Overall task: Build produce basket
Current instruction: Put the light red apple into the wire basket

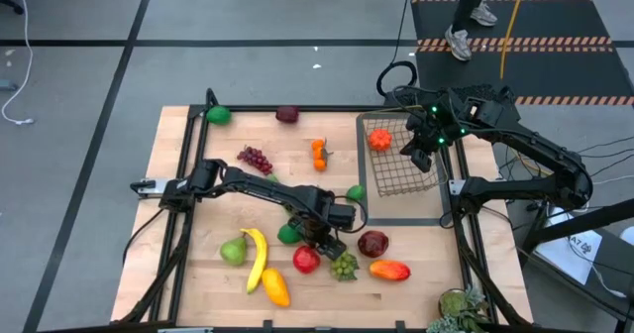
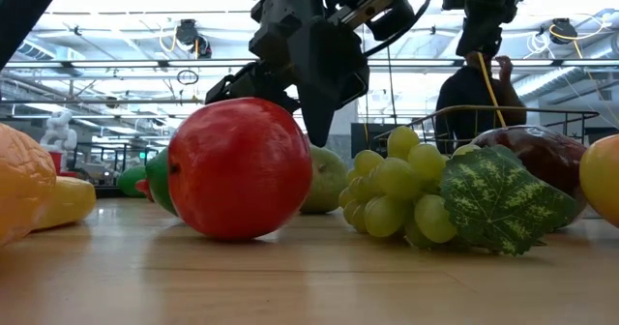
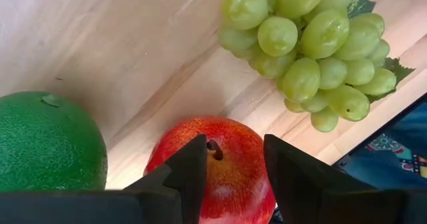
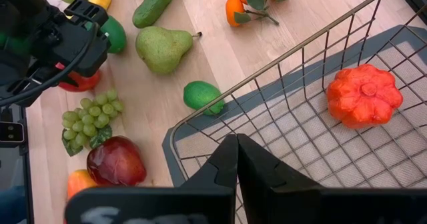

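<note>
Left gripper (image 1: 315, 246) low over the red apple (image 3: 213, 167) at the tabletop's (image 1: 198, 264) near middle, fingers (image 3: 183, 177) parted, flanking the stem, no grip visible. Green grapes (image 1: 344, 266) just right. Right gripper (image 4: 235, 159) fingers closed, empty, above the basket (image 1: 400, 174), which holds one orange-red piece (image 1: 379, 139).

Grey floor (image 1: 79, 75), striped black mat (image 1: 515, 36)
</note>
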`<action>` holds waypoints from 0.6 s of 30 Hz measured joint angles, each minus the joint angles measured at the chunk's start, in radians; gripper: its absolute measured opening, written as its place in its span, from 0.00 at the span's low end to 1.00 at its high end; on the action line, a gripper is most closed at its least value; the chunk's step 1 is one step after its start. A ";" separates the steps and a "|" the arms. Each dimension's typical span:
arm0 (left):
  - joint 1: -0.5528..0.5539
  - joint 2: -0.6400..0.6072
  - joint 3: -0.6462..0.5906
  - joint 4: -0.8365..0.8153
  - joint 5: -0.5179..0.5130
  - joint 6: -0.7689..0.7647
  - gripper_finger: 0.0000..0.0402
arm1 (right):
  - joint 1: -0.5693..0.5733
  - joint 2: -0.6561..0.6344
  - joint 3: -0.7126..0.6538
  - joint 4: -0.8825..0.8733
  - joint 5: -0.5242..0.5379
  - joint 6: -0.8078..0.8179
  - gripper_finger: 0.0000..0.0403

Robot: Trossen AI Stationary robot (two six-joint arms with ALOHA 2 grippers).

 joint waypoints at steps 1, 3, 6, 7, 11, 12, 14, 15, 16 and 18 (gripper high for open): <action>0.000 0.000 0.000 0.000 0.000 0.001 0.37 | 0.000 0.000 0.000 0.000 0.000 0.000 0.00; 0.000 0.000 0.000 -0.001 0.000 0.002 0.38 | 0.000 0.000 0.000 0.000 0.000 0.000 0.00; 0.000 0.000 0.000 -0.002 0.001 0.010 0.38 | 0.000 0.000 0.000 0.000 0.000 0.000 0.00; 0.000 0.000 0.000 -0.003 0.001 0.015 0.38 | 0.000 0.000 0.000 0.000 0.000 0.000 0.00; -0.001 0.000 0.000 -0.003 0.001 0.025 0.36 | 0.000 0.000 0.000 0.000 0.000 0.000 0.00; -0.001 0.000 0.000 -0.003 0.000 0.026 0.35 | 0.000 0.000 0.000 0.000 0.000 0.000 0.00; -0.001 0.000 0.000 -0.003 0.000 0.032 0.33 | 0.000 0.000 0.000 0.000 0.000 0.000 0.00; -0.001 0.000 0.000 -0.003 0.000 0.032 0.32 | 0.000 0.000 0.000 0.000 0.000 0.000 0.00; -0.001 0.000 0.000 -0.003 0.000 0.032 0.31 | 0.000 0.000 0.000 0.000 0.000 0.000 0.00; -0.001 0.000 0.000 -0.003 0.000 0.037 0.28 | 0.000 0.000 0.000 0.000 0.000 0.000 0.00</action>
